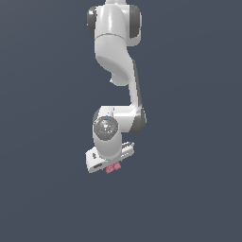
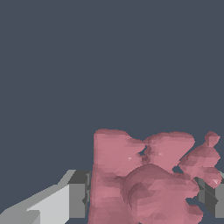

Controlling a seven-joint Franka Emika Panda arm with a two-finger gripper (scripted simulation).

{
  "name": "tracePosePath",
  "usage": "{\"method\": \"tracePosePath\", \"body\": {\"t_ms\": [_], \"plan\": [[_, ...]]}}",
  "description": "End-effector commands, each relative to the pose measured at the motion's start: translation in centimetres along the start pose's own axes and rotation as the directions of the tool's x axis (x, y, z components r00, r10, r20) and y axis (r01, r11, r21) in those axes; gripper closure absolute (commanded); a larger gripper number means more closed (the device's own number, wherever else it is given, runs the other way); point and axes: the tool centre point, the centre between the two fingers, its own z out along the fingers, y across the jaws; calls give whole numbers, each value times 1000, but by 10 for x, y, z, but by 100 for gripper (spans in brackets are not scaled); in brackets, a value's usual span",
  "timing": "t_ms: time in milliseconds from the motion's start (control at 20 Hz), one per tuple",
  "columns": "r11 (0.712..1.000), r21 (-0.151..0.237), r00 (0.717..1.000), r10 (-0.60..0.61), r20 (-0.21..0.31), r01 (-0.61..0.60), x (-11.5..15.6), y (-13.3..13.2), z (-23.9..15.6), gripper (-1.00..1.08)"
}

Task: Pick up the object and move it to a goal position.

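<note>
Between my jaws in the wrist view sits the object, a pinkish-red lumpy chunk with a bumpy faceted surface. Going left to right there: one grey finger pad presses against its flat left flank, the chunk fills the gap, and the other grey pad touches its knobbly right side. So I read the jaws as clamped on the object. Behind it I only get plain dark slate background, no tabletop edge I can make out. From the exterior view, my white arm hangs down from the top of frame, wrist bent, hand tilted, and the object shows as a small pink bit under the hand, at the jaws. Contact with any surface below: cannot tell.
</note>
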Motion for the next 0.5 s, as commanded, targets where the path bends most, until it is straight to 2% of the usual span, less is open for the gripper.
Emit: {"method": "tracePosePath", "body": {"t_ms": [0,450], "plan": [[1000,-1,1000,-1,-2,1,4,-5,-11,108],[1000,-1,1000,-1,-2,1,29,-42,-83,108]]}}
